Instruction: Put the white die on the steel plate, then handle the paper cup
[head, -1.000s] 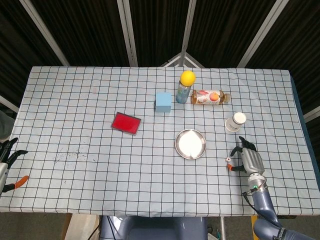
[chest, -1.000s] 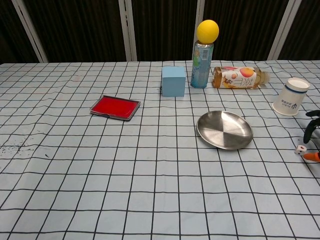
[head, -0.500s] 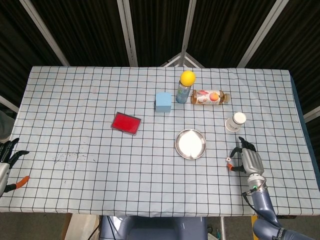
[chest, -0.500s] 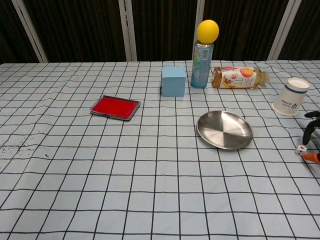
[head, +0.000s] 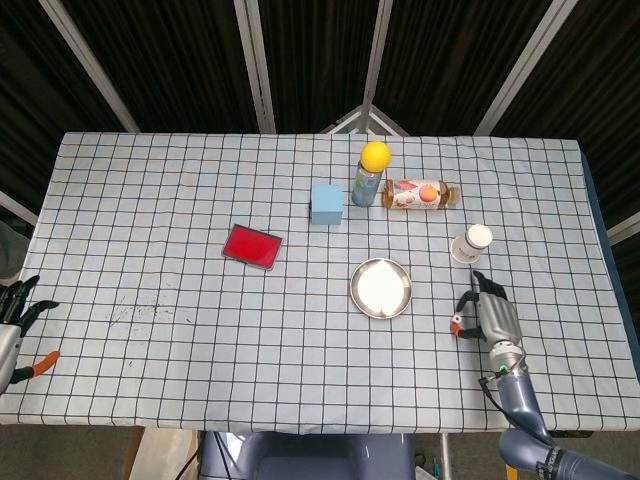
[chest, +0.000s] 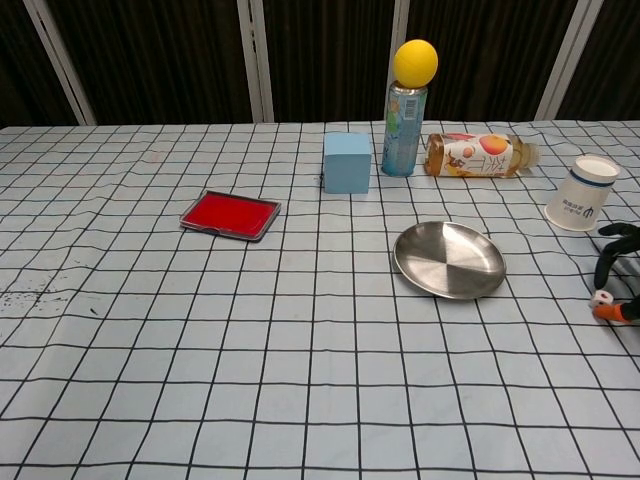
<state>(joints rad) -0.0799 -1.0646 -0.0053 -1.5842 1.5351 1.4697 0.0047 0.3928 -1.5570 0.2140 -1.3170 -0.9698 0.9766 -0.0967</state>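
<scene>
The small white die lies on the checked cloth near the right edge, also seen as a speck in the head view. My right hand is on it: the orange-tipped thumb presses its near side and a dark finger curves over its top. The steel plate sits empty to the left of the die. The paper cup stands upside down just beyond the right hand. My left hand hangs off the table's left edge, fingers spread and holding nothing.
A red flat case lies left of centre. At the back stand a light-blue cube, a can with a yellow ball on top, and a bottle lying on its side. The table's right edge is close to the right hand.
My right hand has crept forward and left, and its thumb has closed in from beside the die to touch it. The die has barely shifted. The left hand is still.
</scene>
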